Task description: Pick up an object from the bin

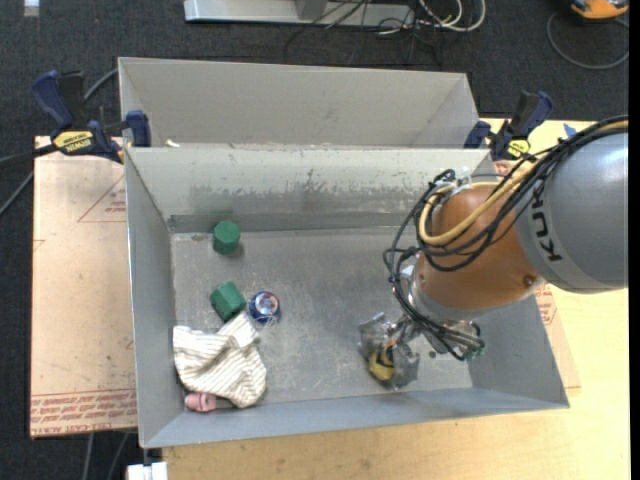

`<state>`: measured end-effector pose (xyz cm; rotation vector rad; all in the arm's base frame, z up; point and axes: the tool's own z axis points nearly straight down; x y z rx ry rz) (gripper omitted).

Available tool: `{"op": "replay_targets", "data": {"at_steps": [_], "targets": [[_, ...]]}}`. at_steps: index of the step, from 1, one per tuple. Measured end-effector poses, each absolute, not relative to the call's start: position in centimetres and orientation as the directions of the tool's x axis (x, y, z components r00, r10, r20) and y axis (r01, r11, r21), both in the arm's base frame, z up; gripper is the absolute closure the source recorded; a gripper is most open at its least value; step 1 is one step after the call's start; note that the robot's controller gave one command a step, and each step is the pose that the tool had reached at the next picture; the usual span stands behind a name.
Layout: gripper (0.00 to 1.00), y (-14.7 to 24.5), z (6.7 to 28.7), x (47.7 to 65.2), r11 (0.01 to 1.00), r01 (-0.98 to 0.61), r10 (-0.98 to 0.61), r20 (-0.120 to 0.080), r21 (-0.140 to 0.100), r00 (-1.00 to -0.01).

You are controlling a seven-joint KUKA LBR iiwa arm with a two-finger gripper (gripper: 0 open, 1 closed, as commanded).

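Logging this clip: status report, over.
Gripper low, lower right of bin, over small yellow thing. Cloth, green block far left. Nothing in the way.

Small yellow thing (381,369) low in the bin (310,288), right at the gripper (392,356).

It is a little rounded lump, yellow with a darker patch. Only part of it shows, since the gripper's grey metal covers its upper side. It sits at the front right of the bin floor, close to the near wall and well in from the right wall. From here I can't tell if it rests on the floor or is raised just off it, nor what kind of thing it is. It lies alone, well apart from the striped cloth (222,363) and the green block (227,299) over at the left.
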<state>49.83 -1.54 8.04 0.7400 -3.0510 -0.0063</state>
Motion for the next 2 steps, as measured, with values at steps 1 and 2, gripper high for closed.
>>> {"op": "replay_targets", "data": {"at_steps": [1,2], "targets": [[1.0,-1.5,8.0,49.8,0.889,-0.458,-0.458,0.001,0.004,-0.889],[1.0,-0.1,23.3,48.7,0.898,-0.44,-0.44,-0.001,0.005,-0.898]]}}
